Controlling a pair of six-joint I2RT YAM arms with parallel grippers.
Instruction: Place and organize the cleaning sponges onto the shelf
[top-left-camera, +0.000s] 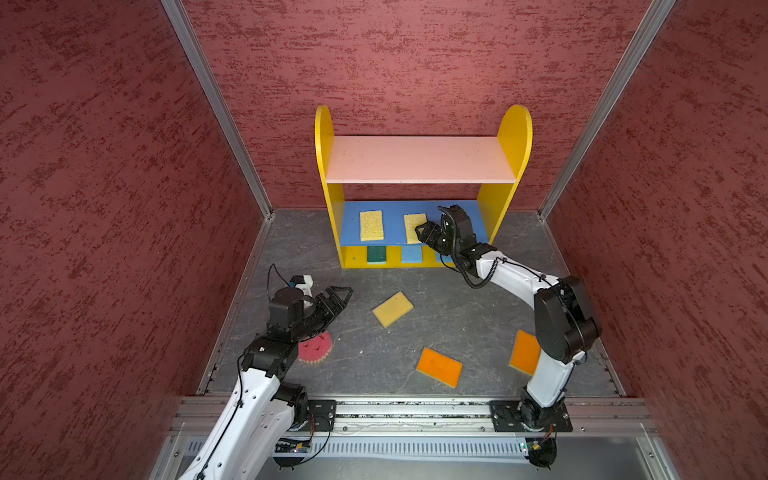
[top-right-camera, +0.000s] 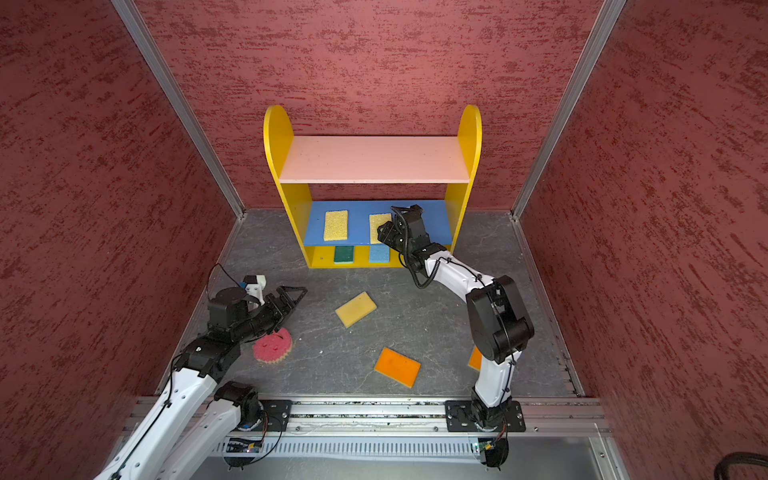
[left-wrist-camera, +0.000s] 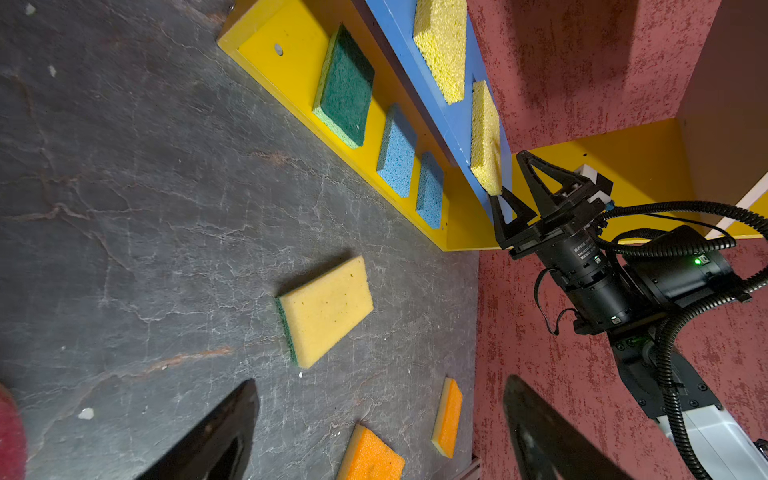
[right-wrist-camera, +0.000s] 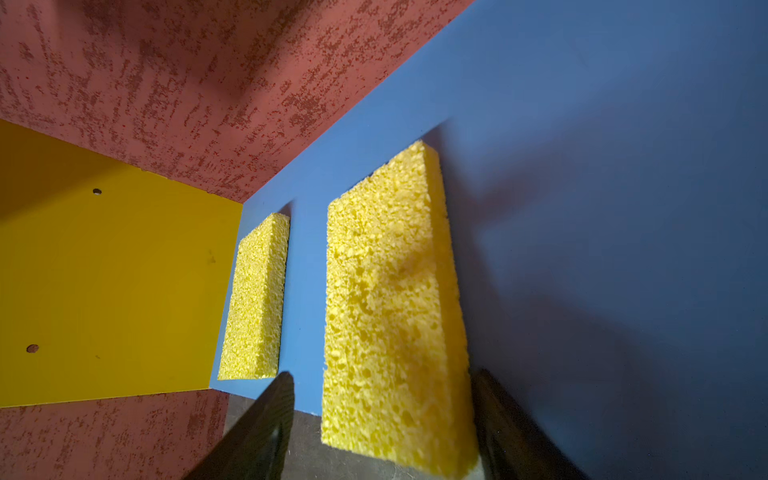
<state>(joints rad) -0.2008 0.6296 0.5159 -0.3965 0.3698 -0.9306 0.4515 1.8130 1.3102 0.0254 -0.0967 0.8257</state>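
Five sponges (top-left-camera: 371, 225) on shelf (top-left-camera: 419, 160) | four on table (top-left-camera: 436, 324) | left fingers (left-wrist-camera: 220, 440), right fingers (right-wrist-camera: 270, 424) apart

Colours rn: shelf (top-left-camera: 514, 137) = yellow sides, pink top board, blue mid board, yellow base. Porous sponge (right-wrist-camera: 390, 299) between the right gripper (right-wrist-camera: 381, 374) fingers is bright yellow w/ a pitted texture; twin sponge (right-wrist-camera: 257, 299) past the fingertips, same yellow. Lower down from those fingers: green sponge (left-wrist-camera: 347, 87), dark top w/ lighter green edge, plus 2 blue sponges (left-wrist-camera: 397, 151). Ahead of the left gripper (left-wrist-camera: 380, 380) fingers: pale yellow sponge (left-wrist-camera: 326, 309) w/ green underside, 2 orange sponges (left-wrist-camera: 370, 455) w/ yellow edges. Round sponge (top-left-camera: 316, 347) back behind the left fingers is pink-red. Floor (left-wrist-camera: 124, 187) dark grey w/ pale cracks, walls (top-left-camera: 104, 166) mottled red. Both grippers black.
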